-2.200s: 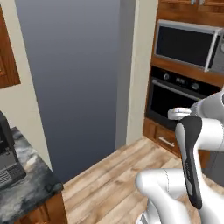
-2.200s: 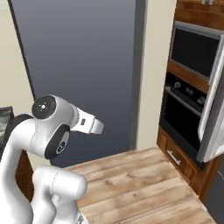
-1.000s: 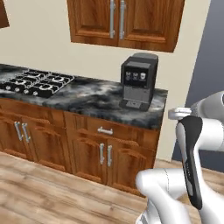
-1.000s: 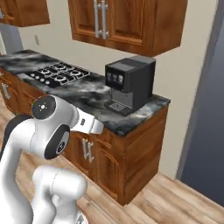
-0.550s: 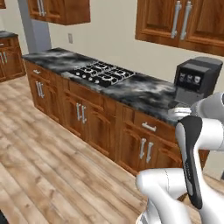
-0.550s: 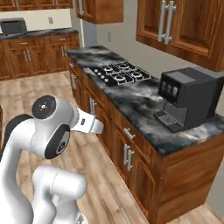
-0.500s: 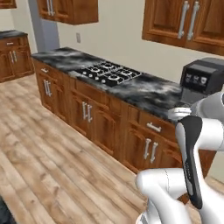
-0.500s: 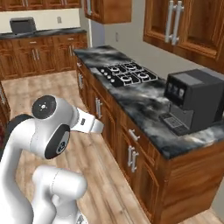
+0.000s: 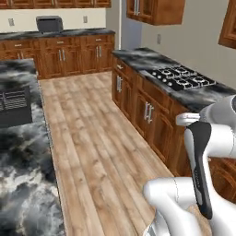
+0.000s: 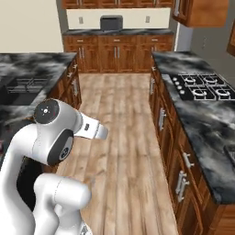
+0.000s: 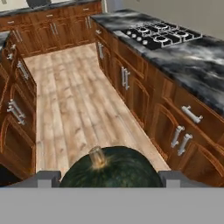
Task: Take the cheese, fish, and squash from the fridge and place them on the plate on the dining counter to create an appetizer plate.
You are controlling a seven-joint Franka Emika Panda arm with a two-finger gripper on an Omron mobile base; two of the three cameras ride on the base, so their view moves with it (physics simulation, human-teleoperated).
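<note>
one squash point(image 11: 109, 169) (dark green, stem up) sits at bottom centre of the hand view, clamped in the wide-spread tool point(image 11: 109, 179); one sink basin in the table point(image 10: 27, 64), upper left.

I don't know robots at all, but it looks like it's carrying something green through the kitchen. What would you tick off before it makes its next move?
1. Squash between the fingers: ok, it sits between both tips in the hand view.
2. Grip firm enough for travel: cannot tell, the contact points are hidden.
3. Floor ahead free of obstacles: ok, bare wood between the cabinets.
4. Dining counter within sight: ok, its marbled top with the sink lies on the robot's left.
5. Plate spotted as drop-off: cannot tell.
6. Clearance from the stove counter on the right: ok, a wide aisle.
</note>
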